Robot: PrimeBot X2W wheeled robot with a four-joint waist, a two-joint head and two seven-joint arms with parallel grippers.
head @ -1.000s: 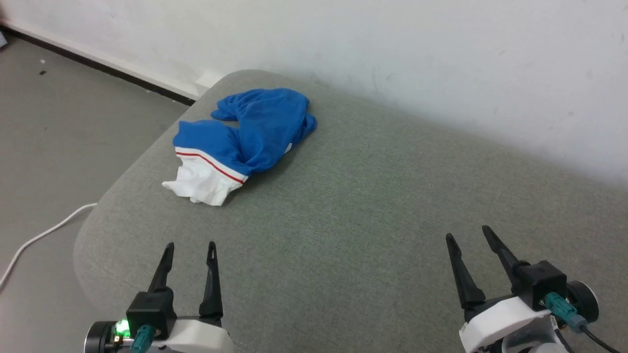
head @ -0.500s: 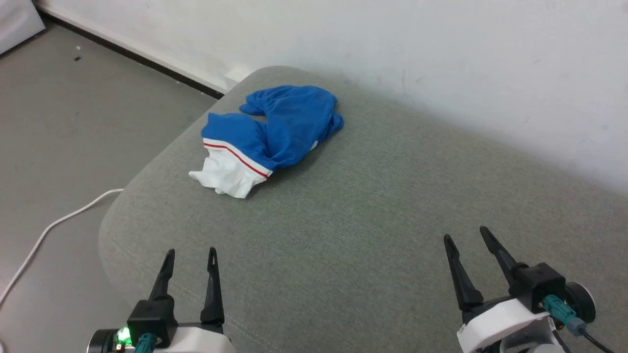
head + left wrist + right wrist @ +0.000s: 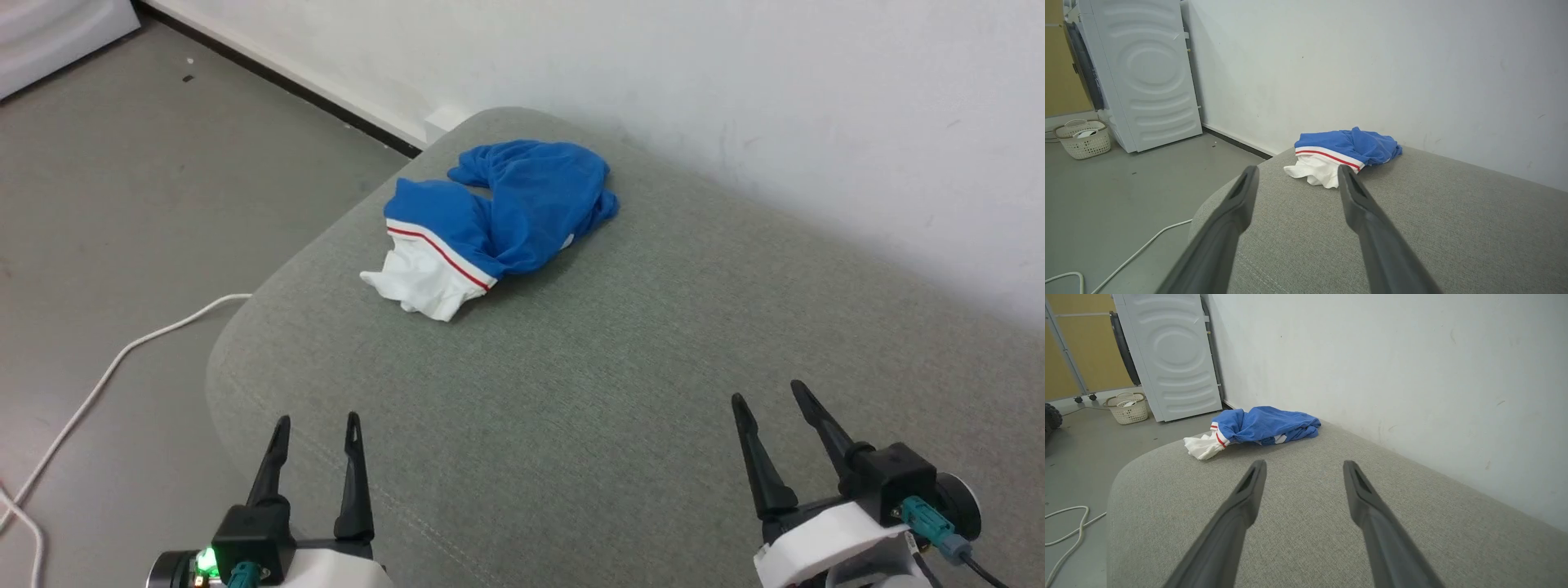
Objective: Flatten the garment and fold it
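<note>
You are facing the garment [image 3: 506, 216] lying crumpled at the far left corner of the grey cushion [image 3: 612, 392]. Its blue bulk is bunching toward the cushion's wall side and its white sleeve [image 3: 420, 282] is trailing toward the cushion's rounded left end, so the bundle's long axis is running slantwise across that corner. Both grippers are hovering over the cushion's near edge, well apart from the cloth. The left gripper [image 3: 317, 419] is spread and empty, and the right gripper [image 3: 767, 391] likewise. The left one is sitting nearer, almost in line with the sleeve, so it is probably leading the reach. Broad bare cushion is lying open to the right for spreading. On the left the cushion is dropping away to the floor [image 3: 122, 204], and the wall [image 3: 735, 82] is crowding its far side.
</note>
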